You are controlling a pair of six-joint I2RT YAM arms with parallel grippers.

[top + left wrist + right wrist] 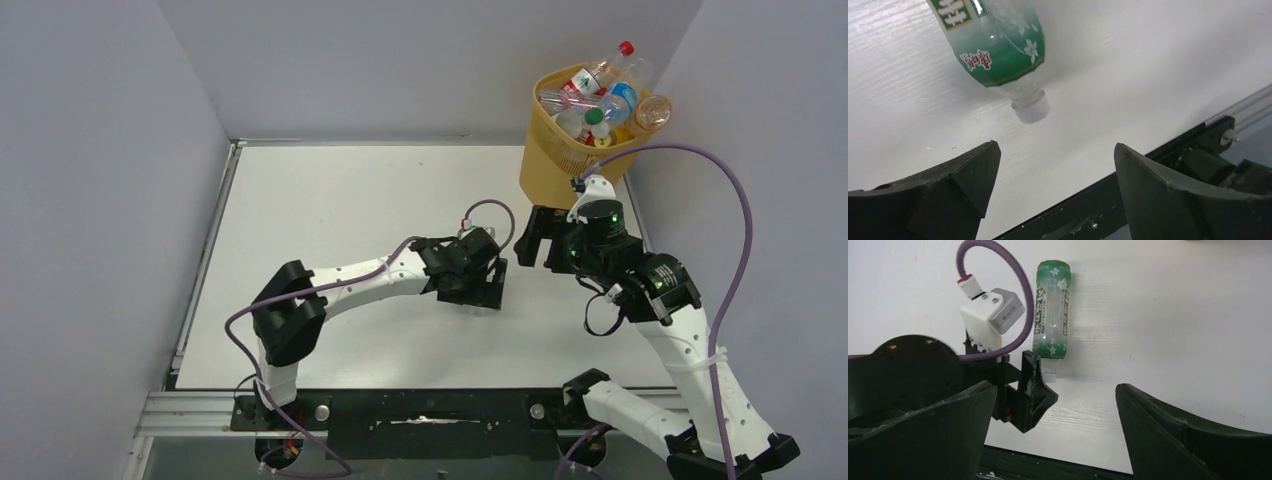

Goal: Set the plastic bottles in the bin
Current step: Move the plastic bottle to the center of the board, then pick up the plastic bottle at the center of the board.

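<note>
Left pincer (1055, 147) near clear, green-labelled bottle (1003, 45)

One bin (548, 172), one green-labelled bottle (1050, 310) on the desk (340, 200), and a binned heap of bottles (603, 92) too jumbled to count.

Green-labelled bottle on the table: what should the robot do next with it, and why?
Probably lower the right gripper over the green-labelled bottle and close. The bottle lies loose on the table, the left gripper has its jaws open short of the cap, and the bin sits on the right arm's side.
</note>
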